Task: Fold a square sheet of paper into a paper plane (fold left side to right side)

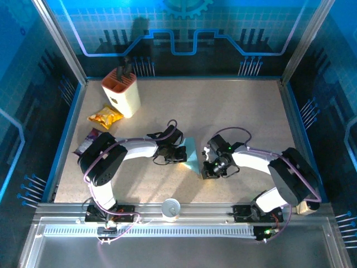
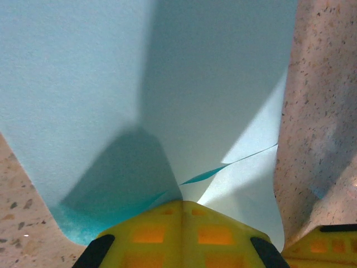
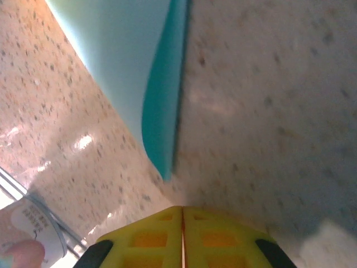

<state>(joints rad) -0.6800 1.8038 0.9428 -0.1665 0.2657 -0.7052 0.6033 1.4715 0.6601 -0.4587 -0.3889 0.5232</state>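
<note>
Blue-tinted overhead light, soft shadows; right wrist view seems blurred.

square sheet of paper (image 2: pixel 111 72): thin, matt, smooth light-blue stock, darker teal where it curls at lower left of the left wrist view. table (image 3: pixel 268 111): beige speckled stone-look top, semi-matt, glare patches at left of the right wrist view. left gripper (image 2: pixel 183 204) and right gripper (image 3: pixel 182 209): yellow moulded plastic, satin, grid recesses. left arm (image 1: pixel 136 148): smooth white plastic shell. knife block (image 1: pixel 124 92), upper left: cream, smooth, plastic-looking. yellow snack packet (image 1: pixel 105 116), purple snack packet (image 1: pixel 88 142): shiny crinkled foil. rail (image 1: pixel 212 211), bottom: bare metal.
</note>
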